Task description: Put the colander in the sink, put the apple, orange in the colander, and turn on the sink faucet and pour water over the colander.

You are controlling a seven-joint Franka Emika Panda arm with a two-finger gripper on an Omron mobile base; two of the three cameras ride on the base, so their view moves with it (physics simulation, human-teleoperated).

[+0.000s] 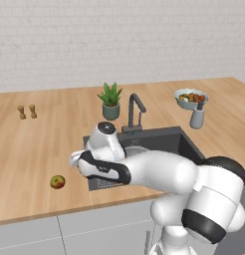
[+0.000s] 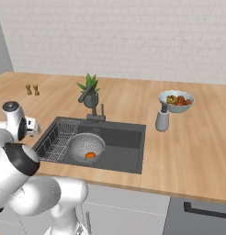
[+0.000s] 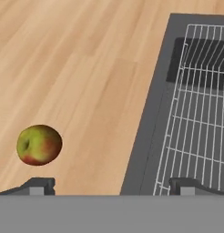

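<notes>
- The colander (image 2: pixel 87 148) already sits in the sink (image 2: pixel 128 137), and the orange (image 2: pixel 90 155) lies in its bottom, so the step in hand looks to be fetching the apple (image 3: pixel 39 144).
- The apple rests on the wooden counter (image 1: pixel 35 144), to the left of the sink and near the counter's front edge, well apart from the colander.
- The gripper (image 3: pixel 111 185) hovers over the sink's left rim, its two tips standing wide apart with nothing between them.
- In the hand view, one tip is over bare wood just below the apple and the other over the wire rack (image 3: pixel 196 118) in the sink's left part; the apple lies off to the side of the gap, not between the tips.
- To do this step well, the hand should probably shift sideways toward the apple until the fruit is centred between the tips, then descend straight down.
- The apple is round and likely to roll, so the tips should close across its widest part, squarely and gently, rather than nudging it from one side.
- The lift should clear the sink rim and rack before carrying the fruit across to the colander.
- The sink faucet (image 2: pixel 90 103) stands behind the basin, with no water visible.
</notes>
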